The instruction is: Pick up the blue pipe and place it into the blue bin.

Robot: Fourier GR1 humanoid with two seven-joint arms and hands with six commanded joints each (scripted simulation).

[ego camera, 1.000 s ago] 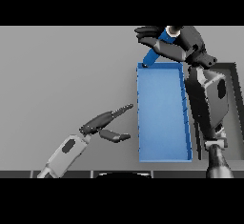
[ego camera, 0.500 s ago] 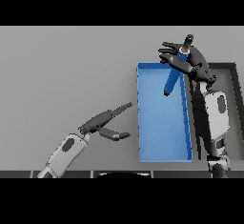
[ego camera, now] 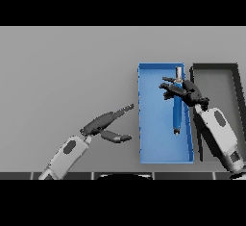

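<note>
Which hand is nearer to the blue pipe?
Right. The right hand is at the blue pipe over the blue bin; the left hand is outside the bin, apart.

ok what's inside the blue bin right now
The blue pipe lies lengthwise inside the bin, near its right wall. The right hand reaches over it with fingers spread, covering part of the pipe's upper half. The rest of the bin's floor shows nothing else.

Blue pipe w/ grey tip, blue bin, dark grey tray, grey table, dark hands.
</note>
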